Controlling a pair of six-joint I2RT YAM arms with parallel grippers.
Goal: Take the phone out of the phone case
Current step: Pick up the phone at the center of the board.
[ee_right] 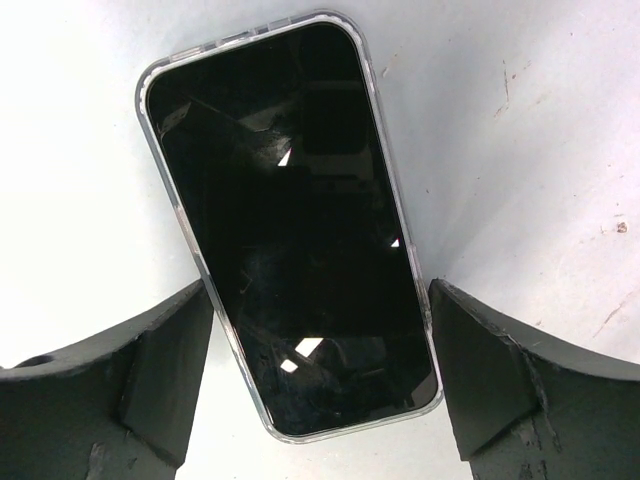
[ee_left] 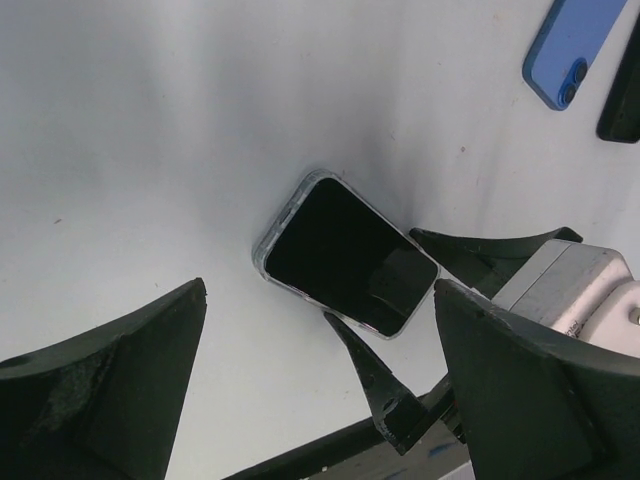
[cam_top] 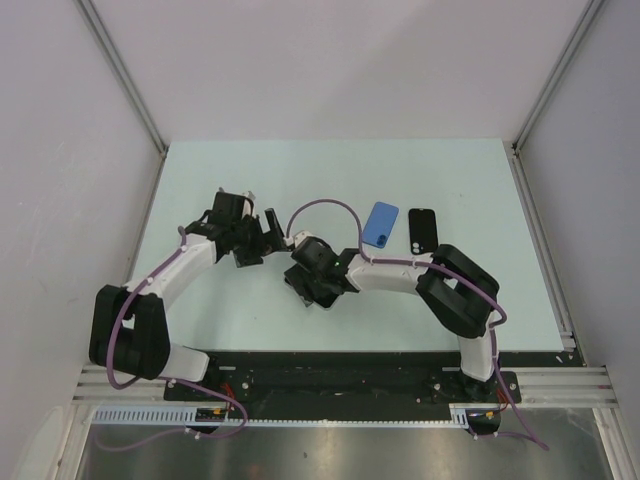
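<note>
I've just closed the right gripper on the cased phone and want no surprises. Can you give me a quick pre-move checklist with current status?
1. Phone lies flat and screen up on the table: ok.
2. Clear case is on the phone, not yet removed: ok.
3. Right gripper straddles the phone's long sides, jaws closed on the case: ok.
4. Right fingers touching the case edges: ok.
5. Left gripper is open and off the phone: ok.
6. Blue phone and black item lie apart from both grippers: ok.
</note>
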